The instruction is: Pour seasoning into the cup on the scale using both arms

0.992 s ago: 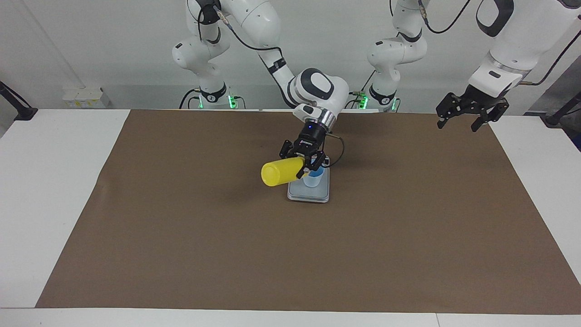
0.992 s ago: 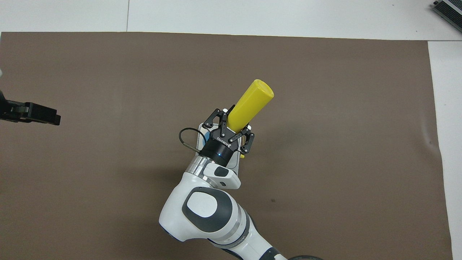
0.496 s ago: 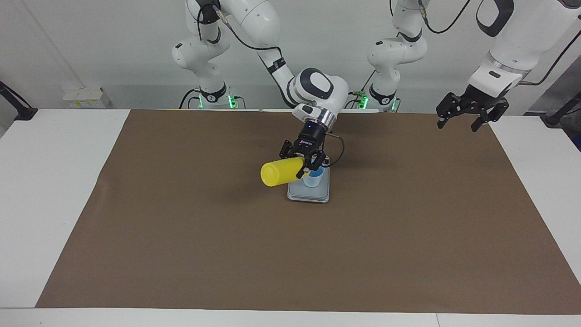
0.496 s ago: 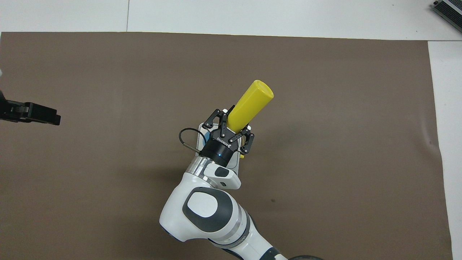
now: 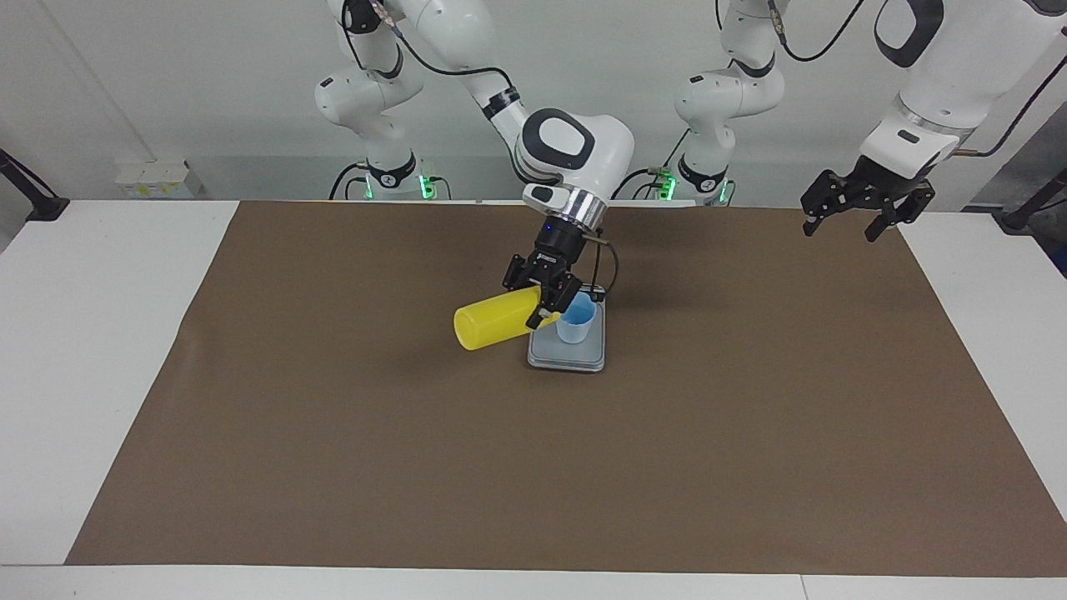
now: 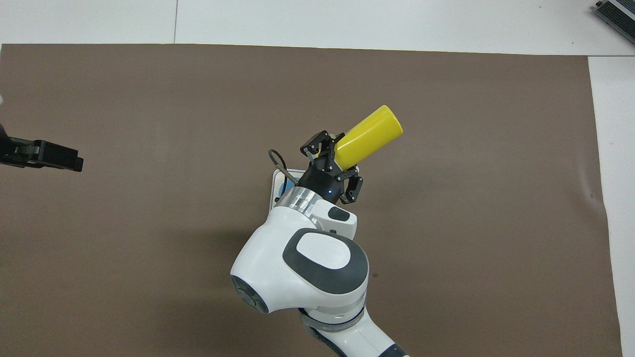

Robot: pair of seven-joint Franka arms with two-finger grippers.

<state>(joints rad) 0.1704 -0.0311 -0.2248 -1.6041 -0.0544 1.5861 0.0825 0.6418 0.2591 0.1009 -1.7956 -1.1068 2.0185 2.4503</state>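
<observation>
Right jaws clenched on seasoning bottle, tipped beside cup on scale.

From my remote station: right gripper (image 5: 546,302) grasps the yellow seasoning bottle (image 5: 492,320) near its cap end, bottle lying nearly level, base pointing toward the right arm's end of the surface, nozzle hidden by the jaws. Light blue cup (image 5: 576,317) stands upright on the scale (image 5: 567,353), mid brown mat (image 5: 333,467), just beside the gripper. From overhead the right arm (image 6: 317,258) covers most of the scale and cup. Left gripper (image 5: 863,202) waits with jaws released, over the mat's edge at the left arm's end. Versus a second ago: bottle turned beside the cup, wrist lifted and turned; left arm unchanged.
</observation>
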